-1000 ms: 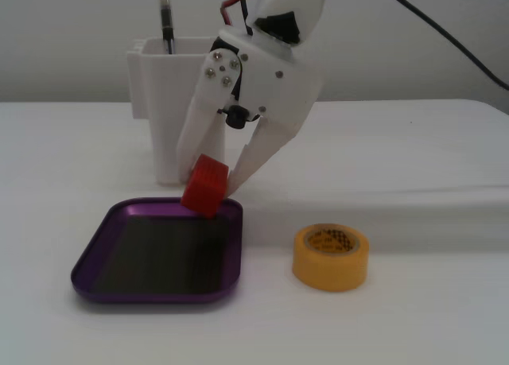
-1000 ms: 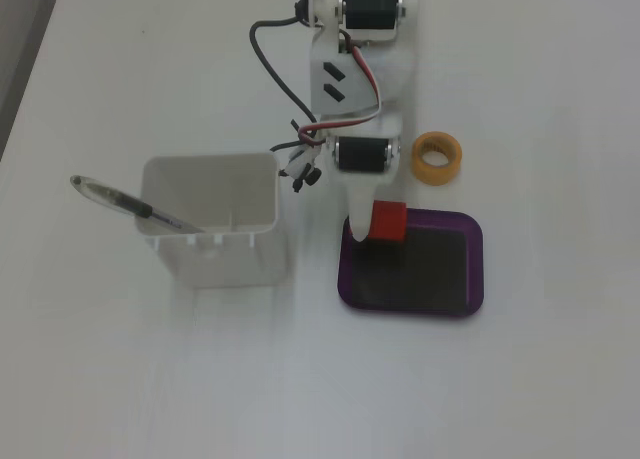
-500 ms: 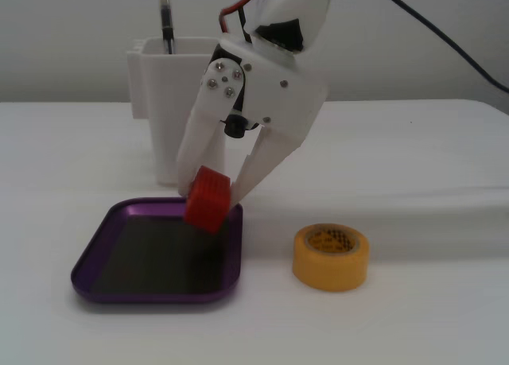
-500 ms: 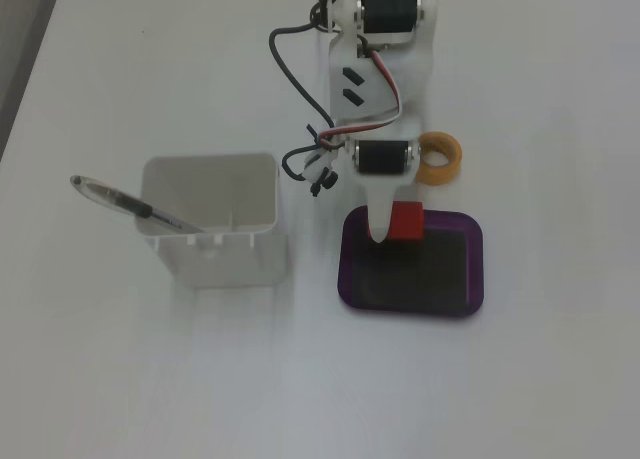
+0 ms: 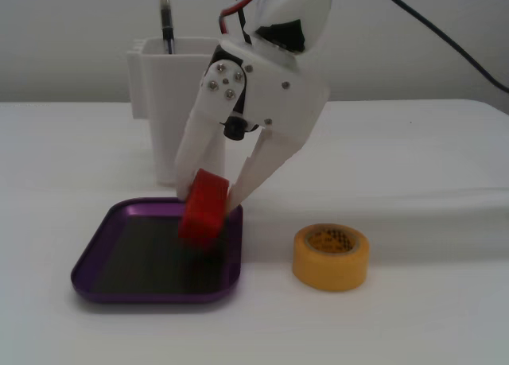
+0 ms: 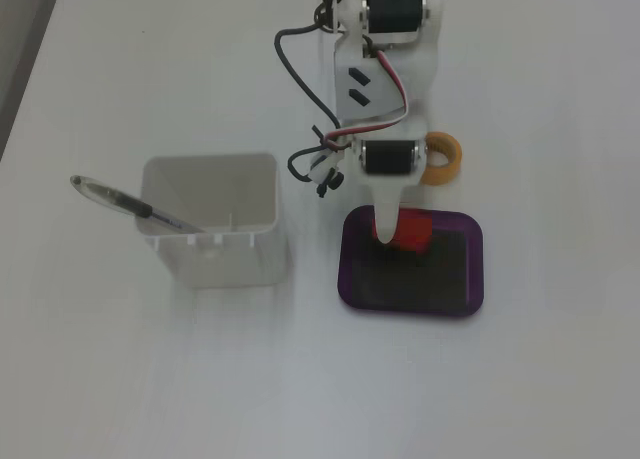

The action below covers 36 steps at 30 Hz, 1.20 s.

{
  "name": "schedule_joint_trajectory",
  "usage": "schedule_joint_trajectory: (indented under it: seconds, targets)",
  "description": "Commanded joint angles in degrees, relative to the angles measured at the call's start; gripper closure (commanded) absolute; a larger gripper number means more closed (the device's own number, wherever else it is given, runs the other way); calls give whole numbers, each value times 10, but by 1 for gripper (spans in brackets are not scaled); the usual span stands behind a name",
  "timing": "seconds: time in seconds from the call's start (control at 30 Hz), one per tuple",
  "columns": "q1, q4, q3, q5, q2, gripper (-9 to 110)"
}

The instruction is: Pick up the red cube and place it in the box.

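Note:
The red cube (image 5: 204,214) sits tilted between my gripper's (image 5: 210,198) two white fingers, which touch its left and right sides. It hangs low over the back right part of the box (image 5: 103,262), a shallow purple tray with a dark bottom. I cannot tell whether the cube's lower edge touches the tray floor. In the other fixed view, from above, the cube (image 6: 415,230) is at the tray's (image 6: 455,304) edge nearest the arm, with my gripper (image 6: 393,235) on it and one finger covering its left side.
A tall white square container (image 5: 163,102) with a pen (image 6: 130,204) in it stands just behind the tray. A yellow tape roll (image 5: 331,256) lies to the right of the tray. The arm's cables (image 6: 300,74) hang near the wrist.

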Motion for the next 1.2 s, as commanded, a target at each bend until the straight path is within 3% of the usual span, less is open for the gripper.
schedule_joint_trajectory:
  seconds: [0.0,0.2,0.3,0.67,0.83,1.17]
  targets:
    - [0,1,-32,2,6,87]
    - [-2,5,-32,0,16,87]
    - [-2,62,-54,1,48,87]
    - [-10,246,-62,1,359,86]
    - [-11,287,39,1,524,86]
    - [-3,229,407,1,828,86]
